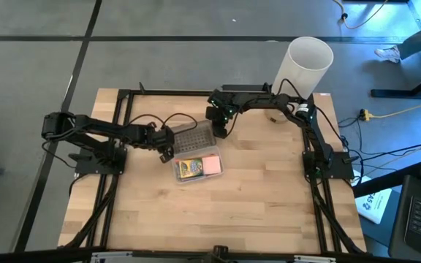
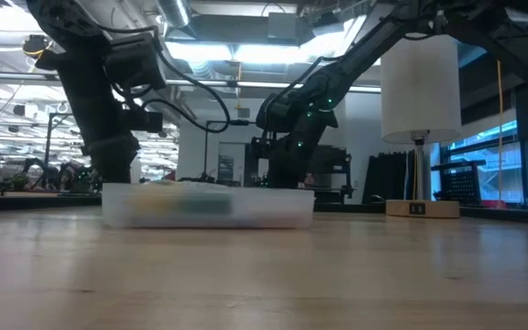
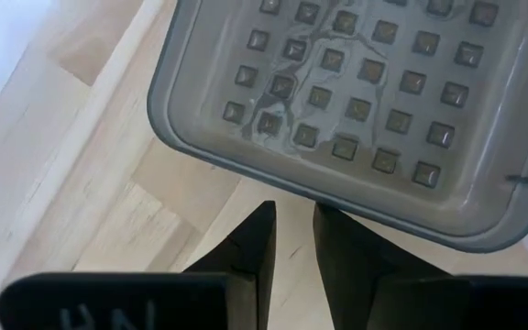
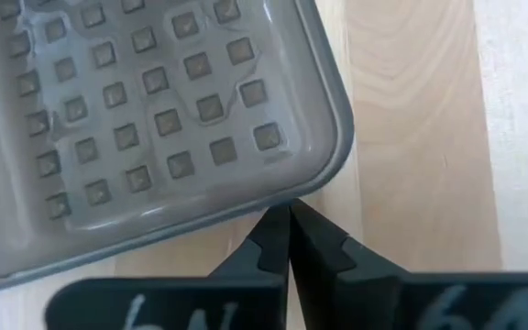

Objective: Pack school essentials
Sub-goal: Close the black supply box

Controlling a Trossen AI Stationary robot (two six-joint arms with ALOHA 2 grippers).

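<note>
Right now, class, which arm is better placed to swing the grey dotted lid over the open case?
Probably the left. Its tool sits where the grey dotted lid meets the open case. The right tool is shut at the lid's far corner, away from the case.

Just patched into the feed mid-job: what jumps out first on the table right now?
Both grippers meet at the grey dotted lid near the table's middle: the left gripper at its left end, the right gripper shut at its right corner. Beside the lid, the clear case holds a crayon box and pink pad. A tall white cylinder stands at the far right corner.
</note>
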